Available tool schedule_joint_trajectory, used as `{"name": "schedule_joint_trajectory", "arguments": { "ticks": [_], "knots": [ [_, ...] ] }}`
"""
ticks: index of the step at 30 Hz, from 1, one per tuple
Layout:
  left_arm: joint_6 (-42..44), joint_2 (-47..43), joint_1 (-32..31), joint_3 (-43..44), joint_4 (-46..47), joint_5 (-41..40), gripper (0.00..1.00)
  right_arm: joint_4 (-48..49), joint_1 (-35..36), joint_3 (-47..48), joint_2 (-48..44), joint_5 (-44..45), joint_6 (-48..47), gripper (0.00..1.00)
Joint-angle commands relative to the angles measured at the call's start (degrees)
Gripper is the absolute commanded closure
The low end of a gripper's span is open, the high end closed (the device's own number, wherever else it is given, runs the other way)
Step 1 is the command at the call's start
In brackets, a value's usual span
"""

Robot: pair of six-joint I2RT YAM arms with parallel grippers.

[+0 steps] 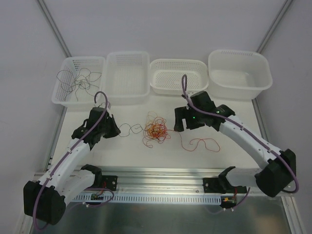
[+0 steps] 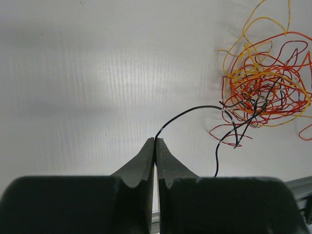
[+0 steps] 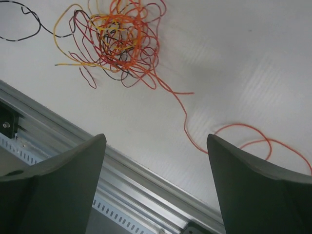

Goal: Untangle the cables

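Right, your cables (image 1: 156,130) lie mostly as one loose knot (image 1: 157,127) of orange-yellow, bright red and dark red wire at the middle of the desk (image 1: 126,158), between the two arms. In the left wrist view the knot (image 2: 265,80) fills the upper right of the frame. In the right wrist view the knot (image 3: 117,41) sits at the upper left.

From its left side a dark grey wire (image 1: 127,129) runs out across the desk to your left claw (image 1: 116,131). The wrist view shows that claw (image 2: 155,140) pressed together, pinching the dark grey wire (image 2: 190,112) right at its tips.

From the knot's right side a bright red strand (image 1: 200,144) trails toward the lower right in a few open loops, lying flat on the desk.

Your right claw (image 1: 181,126) hovers just right of the knot. In its own view the right claw (image 3: 155,139) is spread wide with nothing between the fingers. Through the gap you see the bright red strand (image 3: 185,117) on the desk and the aluminium rail (image 3: 122,180) along the near edge.

More thin dark wires (image 1: 78,79) lie loose in the leftmost basket (image 1: 86,59), one of four white baskets (image 1: 178,62) lined across the top of the frame.
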Motion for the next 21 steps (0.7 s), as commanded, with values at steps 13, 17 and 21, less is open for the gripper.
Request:
{"name": "schedule_joint_trajectory", "arguments": {
  "ticks": [13,17,21],
  "knots": [
    [2.44,-6.28,-0.14,8.22,-8.41,-1.81,1.0,17.84,11.04,13.15,26.98,2.8,0.83,0.16],
    [3.23,-8.13,-0.14,10.15,-10.36,-3.13,1.0,19.34,11.04,13.32,29.88,4.03,2.06,0.26],
    [3.32,-9.09,-0.23,11.91,-11.59,-3.22,1.0,20.39,11.04,13.06,32.61,5.08,3.29,0.37]
  ]
}}
